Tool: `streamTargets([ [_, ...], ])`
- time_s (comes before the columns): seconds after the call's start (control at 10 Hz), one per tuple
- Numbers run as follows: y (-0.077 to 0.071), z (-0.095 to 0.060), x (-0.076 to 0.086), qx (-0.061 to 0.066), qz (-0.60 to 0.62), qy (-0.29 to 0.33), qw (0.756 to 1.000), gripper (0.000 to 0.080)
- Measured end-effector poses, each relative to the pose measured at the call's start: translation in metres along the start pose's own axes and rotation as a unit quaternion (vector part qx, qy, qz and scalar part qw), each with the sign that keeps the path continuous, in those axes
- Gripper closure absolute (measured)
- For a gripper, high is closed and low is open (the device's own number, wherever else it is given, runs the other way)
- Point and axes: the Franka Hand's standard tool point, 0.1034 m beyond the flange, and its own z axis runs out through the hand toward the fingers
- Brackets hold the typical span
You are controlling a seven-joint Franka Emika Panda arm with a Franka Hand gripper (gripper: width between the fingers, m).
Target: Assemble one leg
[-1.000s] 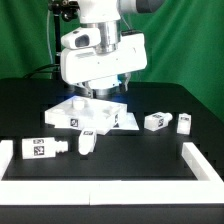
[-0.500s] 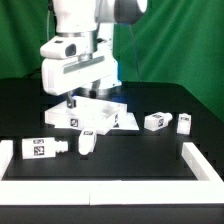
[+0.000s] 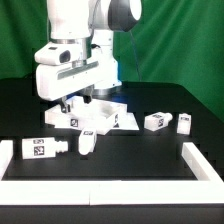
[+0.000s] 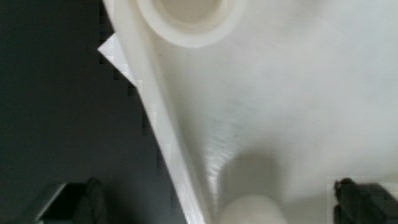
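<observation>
Several white legs with tag stickers lie on the black table: two at the front left (image 3: 40, 148) (image 3: 87, 142) and two at the right (image 3: 156, 121) (image 3: 185, 123). The large flat white panel (image 3: 102, 117) lies in the middle. My gripper (image 3: 68, 102) hangs low over the panel's left edge. In the wrist view the gripper (image 4: 219, 205) is open, with its dark fingertips (image 4: 75, 200) far apart, astride the panel's edge (image 4: 169, 130). A round white boss (image 4: 187, 15) sits on the panel. A blurred rounded white shape (image 4: 240, 208) lies between the jaws; I cannot tell what it is.
A white raised border (image 3: 100, 170) runs along the table's front and up both sides. A green backdrop stands behind. Black table (image 4: 54, 110) shows beside the panel's edge.
The arm has moved toward the exterior view's left, from above the panel's middle to its left edge, and a little lower. The legs and panel have not moved.
</observation>
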Motion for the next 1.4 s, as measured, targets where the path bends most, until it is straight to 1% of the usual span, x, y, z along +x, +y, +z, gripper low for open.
streamTargets([
  [0.1, 0.01, 0.008, -0.003, -0.002, -0.021, -0.005, 1.0, 0.015],
  [0.2, 0.015, 0.016, -0.006, -0.007, -0.031, -0.009, 0.999, 0.015],
  [0.3, 0.015, 0.021, -0.007, -0.016, -0.036, -0.011, 0.999, 0.015],
  [0.4, 0.014, 0.025, -0.008, -0.017, -0.036, -0.013, 0.999, 0.015],
  [0.6, 0.014, 0.03, -0.008, -0.014, -0.031, -0.014, 0.999, 0.015],
  [0.9, 0.019, 0.03, 0.0, -0.017, -0.032, -0.013, 0.999, 0.015],
  [1.0, 0.019, 0.03, -0.002, -0.017, -0.031, -0.013, 0.999, 0.015],
  [1.1, 0.019, 0.03, -0.002, -0.017, -0.03, -0.013, 0.999, 0.0265],
  [1.2, 0.019, 0.03, -0.002, -0.017, -0.03, -0.013, 0.999, 0.0265],
  [1.3, 0.019, 0.03, -0.002, -0.017, -0.03, -0.013, 0.999, 0.0442],
  [1.4, 0.019, 0.03, -0.002, -0.016, -0.03, -0.013, 0.999, 0.0577],
])
